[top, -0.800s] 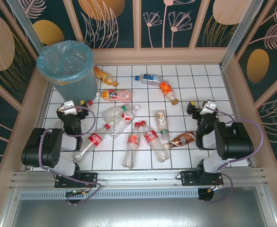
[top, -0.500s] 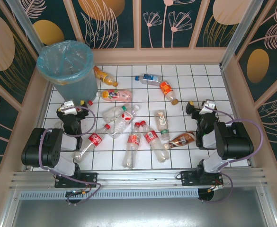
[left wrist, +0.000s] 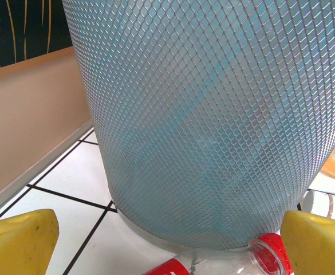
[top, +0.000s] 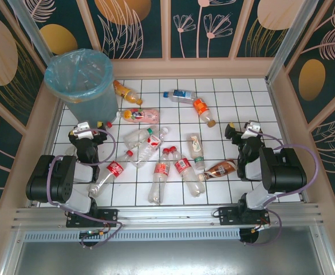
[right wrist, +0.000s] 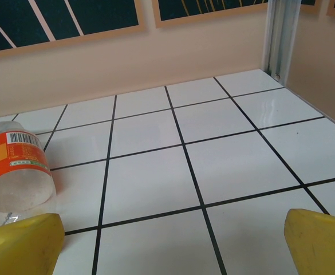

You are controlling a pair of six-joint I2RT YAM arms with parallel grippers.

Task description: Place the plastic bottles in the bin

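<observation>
Left gripper [top: 101, 124] and right gripper [top: 231, 128] gape wide, both empty; bin [top: 87, 100] just ahead of our left, plastic bottles [top: 161, 169] strewn between them, so we reckon everything's left to do.

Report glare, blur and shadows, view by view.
Top external: even light, sharp, no harsh shadows on the table. Left wrist: the bin mesh is crisp, the left gripper's fingertips blurred. Right wrist: glare on the far tiles, the right gripper's fingertips blurred.
</observation>
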